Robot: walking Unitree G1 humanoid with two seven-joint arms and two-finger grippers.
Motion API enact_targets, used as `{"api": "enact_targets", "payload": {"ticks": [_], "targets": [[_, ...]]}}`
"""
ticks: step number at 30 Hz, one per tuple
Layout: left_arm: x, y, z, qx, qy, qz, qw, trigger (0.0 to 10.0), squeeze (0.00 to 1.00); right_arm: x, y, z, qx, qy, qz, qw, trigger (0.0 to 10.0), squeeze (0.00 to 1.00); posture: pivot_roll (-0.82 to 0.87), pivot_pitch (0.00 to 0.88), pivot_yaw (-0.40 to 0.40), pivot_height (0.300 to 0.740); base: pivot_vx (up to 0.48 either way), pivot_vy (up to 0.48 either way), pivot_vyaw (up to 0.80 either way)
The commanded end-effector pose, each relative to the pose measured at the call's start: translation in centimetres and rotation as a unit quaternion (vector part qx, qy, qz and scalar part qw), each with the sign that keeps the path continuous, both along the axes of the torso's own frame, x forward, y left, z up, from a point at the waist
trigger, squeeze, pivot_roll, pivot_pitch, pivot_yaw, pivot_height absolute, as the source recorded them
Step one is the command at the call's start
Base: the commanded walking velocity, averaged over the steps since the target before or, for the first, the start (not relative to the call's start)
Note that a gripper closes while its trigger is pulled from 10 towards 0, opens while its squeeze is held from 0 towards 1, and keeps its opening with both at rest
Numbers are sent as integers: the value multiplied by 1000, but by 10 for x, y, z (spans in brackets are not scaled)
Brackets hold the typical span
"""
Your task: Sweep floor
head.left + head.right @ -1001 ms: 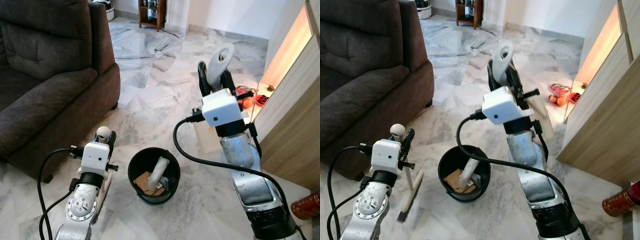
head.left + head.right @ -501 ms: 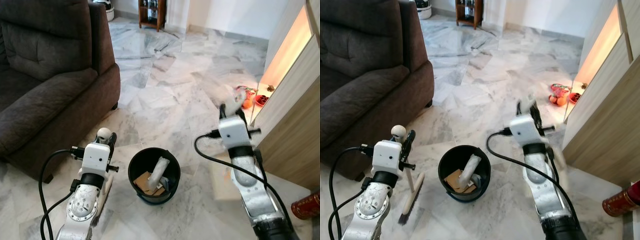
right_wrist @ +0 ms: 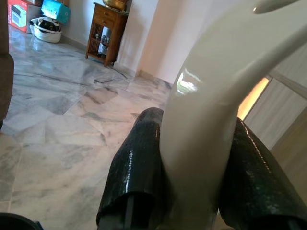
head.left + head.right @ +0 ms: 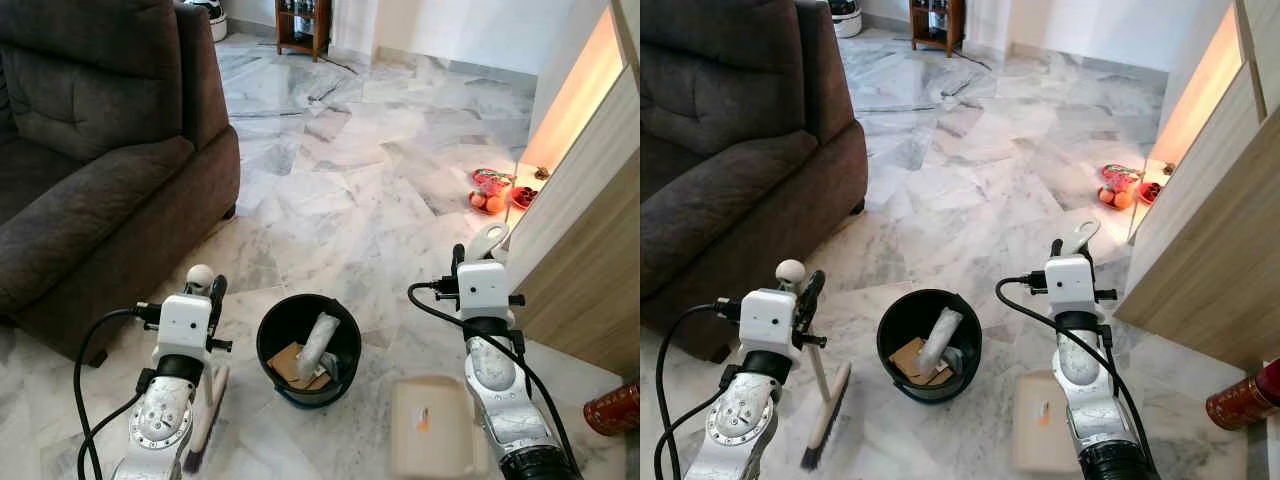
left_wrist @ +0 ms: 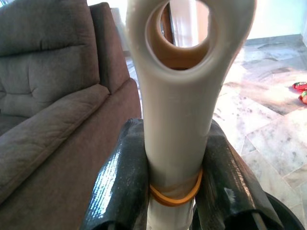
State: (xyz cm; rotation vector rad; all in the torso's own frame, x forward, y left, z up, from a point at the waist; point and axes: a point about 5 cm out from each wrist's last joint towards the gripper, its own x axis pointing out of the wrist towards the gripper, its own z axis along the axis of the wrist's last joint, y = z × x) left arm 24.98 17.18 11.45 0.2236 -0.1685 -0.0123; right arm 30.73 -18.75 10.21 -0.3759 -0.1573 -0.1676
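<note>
My left gripper (image 4: 207, 296) is shut on the white handle of a hand brush (image 4: 827, 415), held upright with its bristles on the marble left of the black bin (image 4: 308, 350). In the left wrist view both fingers (image 5: 122, 167) clamp that handle, which has a rubber band around it. My right gripper (image 4: 472, 262) is shut on the cream handle of a dustpan (image 4: 432, 428); the pan lies flat on the floor right of the bin. The right wrist view has the fingers (image 3: 139, 158) pressed on the handle. The bin holds a paper roll and cardboard scraps.
A dark brown sofa (image 4: 90, 150) stands to the left. A wooden cabinet (image 4: 590, 250) lines the right side, with fruit (image 4: 490, 195) on the floor at its far end and a red can (image 4: 612, 408) near its base. Open marble floor stretches ahead.
My right arm has come down from high above the bin, bringing the dustpan to the floor on the bin's right. The left gripper and brush have hardly moved.
</note>
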Motion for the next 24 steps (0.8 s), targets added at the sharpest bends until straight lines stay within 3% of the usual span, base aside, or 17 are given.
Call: {"api": "enact_targets", "payload": {"ticks": [1,8,24], "targets": [[-2,3,3,-1,-15,4,1000,10000,0,3,0,2,6,-13,7,1000,10000,0,160,128,-32,740,0,0,0],[-5,4,-3,-8,-7,6,1000,10000,0,6,7,-4,77,-9,46,996,10000,0,153,134,-34,740,0,0,0],[-7,5,-11,-11,2,3,1000,10000,0,8,8,-10,90,-9,61,994,10000,0,150,129,-35,740,0,0,0]]}}
